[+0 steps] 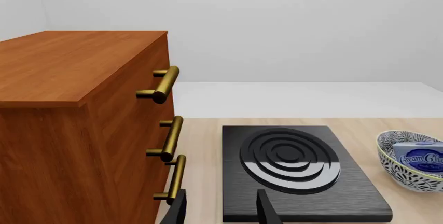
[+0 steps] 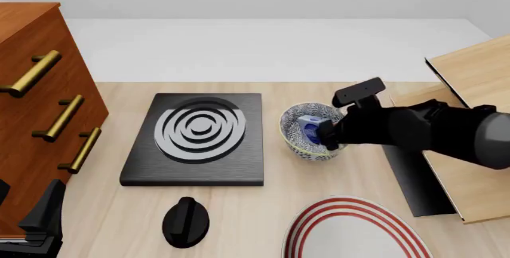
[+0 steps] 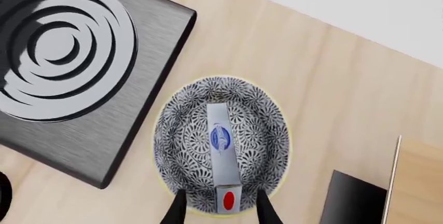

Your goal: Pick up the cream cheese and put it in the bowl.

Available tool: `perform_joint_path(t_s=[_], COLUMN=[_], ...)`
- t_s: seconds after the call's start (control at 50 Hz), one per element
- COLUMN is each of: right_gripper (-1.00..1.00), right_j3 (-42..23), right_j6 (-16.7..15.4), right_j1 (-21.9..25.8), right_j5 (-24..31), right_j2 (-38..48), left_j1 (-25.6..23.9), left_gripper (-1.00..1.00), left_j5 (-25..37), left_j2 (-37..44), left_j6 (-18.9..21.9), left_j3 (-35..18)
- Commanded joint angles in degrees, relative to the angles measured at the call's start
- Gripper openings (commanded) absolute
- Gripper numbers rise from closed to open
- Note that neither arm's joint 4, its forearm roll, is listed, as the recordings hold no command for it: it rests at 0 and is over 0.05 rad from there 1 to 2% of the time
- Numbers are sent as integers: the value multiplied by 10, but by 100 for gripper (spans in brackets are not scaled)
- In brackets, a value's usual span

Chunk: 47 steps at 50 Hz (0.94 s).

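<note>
The cream cheese (image 3: 220, 146) is a pale box with a blue oval logo. It lies on its narrow side inside the speckled bowl (image 3: 180, 130), one end near the rim. My right gripper (image 3: 220, 211) hovers over that end, fingers open on either side and apart from the box. In the front view the right gripper (image 2: 328, 135) is at the bowl (image 2: 297, 141), over the cream cheese (image 2: 309, 128). My left gripper (image 1: 220, 211) is open and empty, low at the front left (image 2: 36, 225). Its view shows the bowl (image 1: 398, 172) holding the box (image 1: 420, 156).
A black stove plate with ringed burner (image 2: 199, 138) lies left of the bowl, a black knob (image 2: 186, 221) in front of it. A wooden drawer cabinet with brass handles (image 2: 32, 91) stands left. A red-ringed white plate (image 2: 350, 231) is at the front; a wooden board (image 2: 470, 91) is right.
</note>
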Motion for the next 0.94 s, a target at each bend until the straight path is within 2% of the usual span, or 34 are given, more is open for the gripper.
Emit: perform_joint_path(t_s=[0.02,0.28,0.38,0.66,0.68,0.94], right_gripper=[100,100,100,100,100,100], right_j3=[-30,-61,-58,-7,-1,59], right_j6=[-7,-10,-1,27,21,42], right_j1=[2,12,20,52,53,101], right_j5=[39,86,92,93,95,99], right_j2=[-27,-80,-110,-240,-249,-375], left_j1=[0,0,0,0,0,0], left_gripper=[100,100,100,100,100,100], left_j5=[0,0,0,0,0,0], left_j2=[0,0,0,0,0,0], left_j6=[0,0,0,0,0,0], left_j3=[0,0,0,0,0,0])
